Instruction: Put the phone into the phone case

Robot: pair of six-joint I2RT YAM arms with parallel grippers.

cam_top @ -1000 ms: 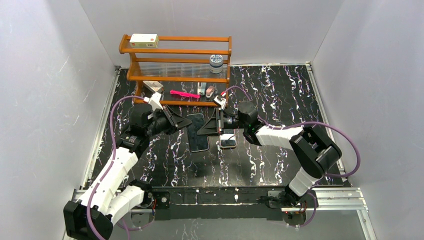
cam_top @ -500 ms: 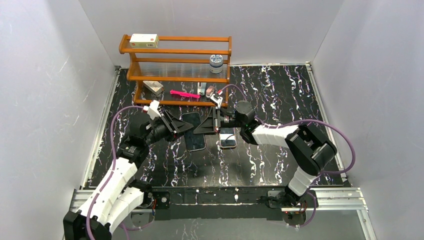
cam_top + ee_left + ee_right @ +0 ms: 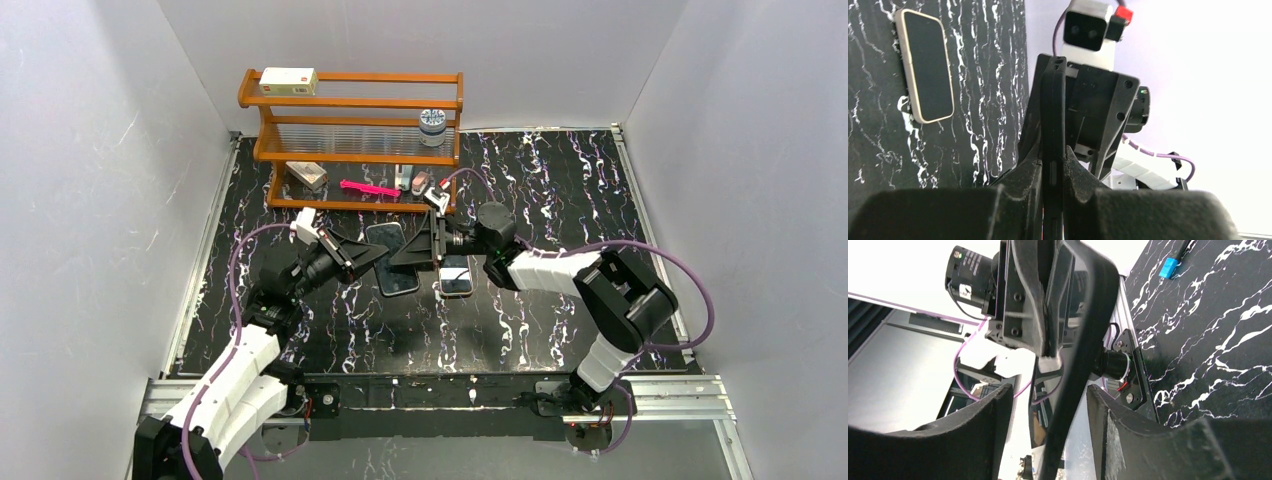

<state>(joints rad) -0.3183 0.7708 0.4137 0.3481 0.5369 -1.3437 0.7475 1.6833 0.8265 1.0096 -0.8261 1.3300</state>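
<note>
Top view, centre of frame: both arms meet above the tabletop [image 3: 560, 190], tips nearly touching.

Left pincer [image 3: 1053, 161]: closed on the phone [image 3: 385, 238], seen in the left wrist view as a thin dark slab, edge-on in its grip.

Right wrist view: one side of the left pincer lies on the glossy screen. The phone case [image 3: 1090, 325] shows as a black band just beside the phone, on the tabletop side. Seated or only laid against it: cannot tell.

Right pincer [image 3: 1049, 390]: jaws apart, astride the case edge, with a gap visible on the screen side. No clamp.

Long axis of phone and case runs top to bottom in the top view, across both pincers. Left arm at frame left, right arm at frame right, both near mid-length.

Judgement: a squeeze needs the right jaws square over the two faces.

Gold-rimmed phone [image 3: 457, 284]: flat on the tabletop, just lower right of the pincers.
</note>
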